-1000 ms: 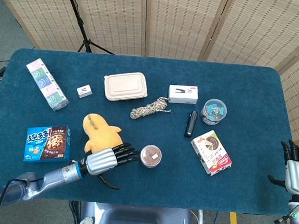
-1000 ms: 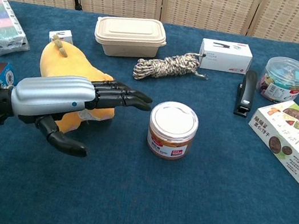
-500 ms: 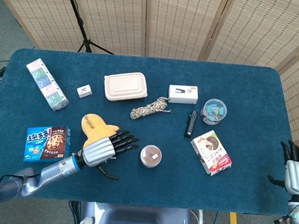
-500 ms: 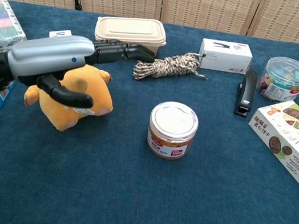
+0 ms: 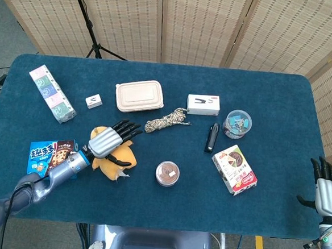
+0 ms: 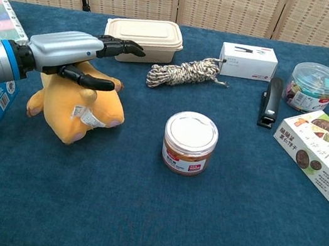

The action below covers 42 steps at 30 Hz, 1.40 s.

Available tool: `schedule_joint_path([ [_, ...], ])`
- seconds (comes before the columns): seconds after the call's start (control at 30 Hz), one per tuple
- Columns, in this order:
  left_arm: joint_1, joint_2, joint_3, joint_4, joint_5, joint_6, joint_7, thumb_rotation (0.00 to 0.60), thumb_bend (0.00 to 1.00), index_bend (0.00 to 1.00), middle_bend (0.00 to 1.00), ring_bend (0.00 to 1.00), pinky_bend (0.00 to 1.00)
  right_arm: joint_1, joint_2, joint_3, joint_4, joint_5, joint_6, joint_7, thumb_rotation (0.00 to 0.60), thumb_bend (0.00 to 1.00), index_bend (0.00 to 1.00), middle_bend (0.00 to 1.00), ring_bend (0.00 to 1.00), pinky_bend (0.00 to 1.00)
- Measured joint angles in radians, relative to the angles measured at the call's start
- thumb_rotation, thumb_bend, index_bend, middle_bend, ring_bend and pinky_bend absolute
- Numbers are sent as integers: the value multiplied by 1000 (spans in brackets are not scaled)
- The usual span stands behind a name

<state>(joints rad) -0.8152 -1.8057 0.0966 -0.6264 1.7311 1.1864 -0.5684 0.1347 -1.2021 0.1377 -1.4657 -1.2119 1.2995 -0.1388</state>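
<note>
The left hand [image 6: 75,53] hovers flat, fingers spread, over a yellow plush toy [image 6: 81,108] lying on the blue table [image 5: 270,97] between a cookie box [image 5: 50,156] and a round jar [image 6: 190,141].

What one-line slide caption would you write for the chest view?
Left hand hovers open over a yellow plush toy on a blue table, beside a jar.
</note>
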Motion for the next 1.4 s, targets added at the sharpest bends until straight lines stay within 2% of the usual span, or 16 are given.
schedule_joint_path([
  [0.23,13,-61,50,58,26,-7,-59,0,0,0,0,0,0,2,0,-1,-1,-3,-1,0,600,0,0,0,0,0],
  [0.47,36,-64,88,39,69,76,-87,0,0,0,0,0,0,-1,2,-3,-5,-7,6,0,600,0,0,0,0,0],
  [0.73,53,-33,138,-66,128,150,-83,0,0,0,0,0,0,0,2,-5,-8,-9,5,-2,600,0,0,0,0,0],
  [0.93,53,-2,157,-157,163,189,-56,0,0,0,0,0,0,1,1,-6,-8,-10,4,-5,600,0,0,0,0,0],
  [1.13,47,36,163,-253,184,203,-2,0,0,0,0,0,0,0,2,-7,-9,-9,4,-4,600,0,0,0,0,0],
  [1.4,44,72,151,-318,188,210,39,0,0,0,0,0,0,-2,6,-6,-14,-11,9,-1,600,0,0,0,0,0],
])
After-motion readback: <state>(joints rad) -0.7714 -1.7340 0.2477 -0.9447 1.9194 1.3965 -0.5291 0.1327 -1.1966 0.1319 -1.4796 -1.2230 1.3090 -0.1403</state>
